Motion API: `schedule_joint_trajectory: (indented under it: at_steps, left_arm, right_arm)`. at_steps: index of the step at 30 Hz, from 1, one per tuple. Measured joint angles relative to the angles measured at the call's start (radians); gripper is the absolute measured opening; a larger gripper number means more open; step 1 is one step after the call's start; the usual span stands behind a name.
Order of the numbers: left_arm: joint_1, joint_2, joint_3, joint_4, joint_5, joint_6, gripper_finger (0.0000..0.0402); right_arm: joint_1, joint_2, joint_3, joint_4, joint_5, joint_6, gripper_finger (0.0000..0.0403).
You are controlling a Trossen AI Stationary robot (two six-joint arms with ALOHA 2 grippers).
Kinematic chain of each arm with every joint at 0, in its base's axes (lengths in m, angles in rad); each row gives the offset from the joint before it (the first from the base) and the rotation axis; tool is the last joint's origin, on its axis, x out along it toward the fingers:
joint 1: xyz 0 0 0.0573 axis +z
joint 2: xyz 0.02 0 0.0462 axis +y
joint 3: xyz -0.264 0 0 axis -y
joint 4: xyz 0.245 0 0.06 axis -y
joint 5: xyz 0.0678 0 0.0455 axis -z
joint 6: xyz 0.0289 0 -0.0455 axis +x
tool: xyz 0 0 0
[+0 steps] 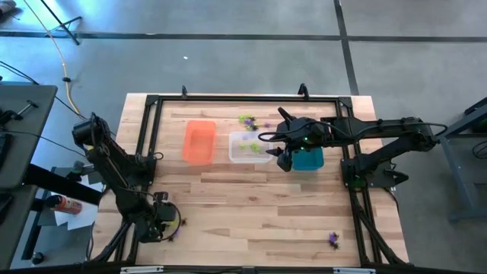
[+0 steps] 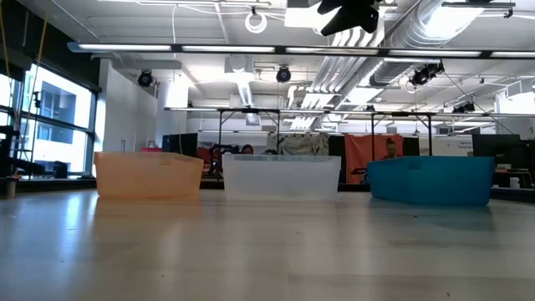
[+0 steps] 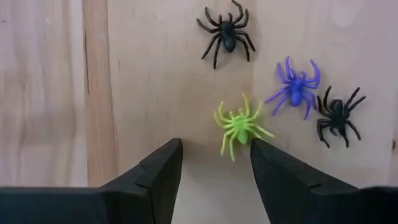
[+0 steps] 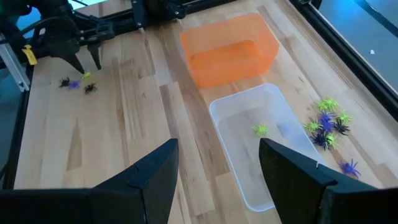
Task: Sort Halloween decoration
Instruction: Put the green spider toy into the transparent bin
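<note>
My left gripper (image 3: 214, 155) stands open at the table's near left (image 1: 173, 223), pointing down over a few spider decorations. A lime green spider (image 3: 241, 127) lies on the wood just beyond one fingertip, with a purple spider (image 3: 295, 87) and two black ones (image 3: 227, 31) (image 3: 337, 115) farther off. My right gripper (image 4: 217, 155) hangs open high above the clear bin (image 4: 261, 143), holding nothing. A green spider (image 4: 260, 129) lies inside that bin. A pile of green, purple and black spiders (image 4: 326, 124) lies on the table beside it.
An orange bin (image 1: 199, 141), the clear bin (image 1: 249, 146) and a teal bin (image 1: 308, 158) stand in a row at the table's far middle. A purple spider (image 1: 333, 240) and a black one lie together near the front right corner. Bare wood lies between the bins and the near edge.
</note>
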Motion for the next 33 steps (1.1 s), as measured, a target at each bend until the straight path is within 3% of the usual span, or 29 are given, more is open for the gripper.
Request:
schedule_joint_trajectory:
  at_steps: [10, 13, 17, 20, 28, 33]
  left_arm:
    - [-0.005, 0.046, 0.003, 0.001, -0.041, -0.053, 0.0164]
    - [-0.005, 0.057, 0.003, -0.001, -0.058, -0.060, 0.0124]
    - [-0.003, 0.058, 0.001, -0.002, -0.085, -0.130, 0.0025]
    - [-0.002, 0.044, 0.000, 0.001, -0.085, -0.210, 0.0011]
    - [-0.002, -0.138, -0.003, -0.066, -0.125, -0.262, 0.0000]
    - [0.023, -0.327, 0.048, -0.152, -0.326, -0.196, 0.0000]
  right_arm:
    - [0.000, 0.000, 0.000, -0.001, 0.039, 0.006, 0.0220]
    - [0.000, 0.000, 0.000, -0.001, 0.041, 0.008, 0.0220]
    - [0.000, 0.000, 0.000, 0.000, 0.043, 0.024, 0.0220]
    - [0.000, 0.000, 0.000, 0.000, 0.043, 0.024, 0.0220]
    - [0.000, 0.001, -0.001, -0.002, 0.044, 0.015, 0.0220]
    - [0.000, 0.001, -0.001, -0.001, 0.028, -0.021, 0.0220]
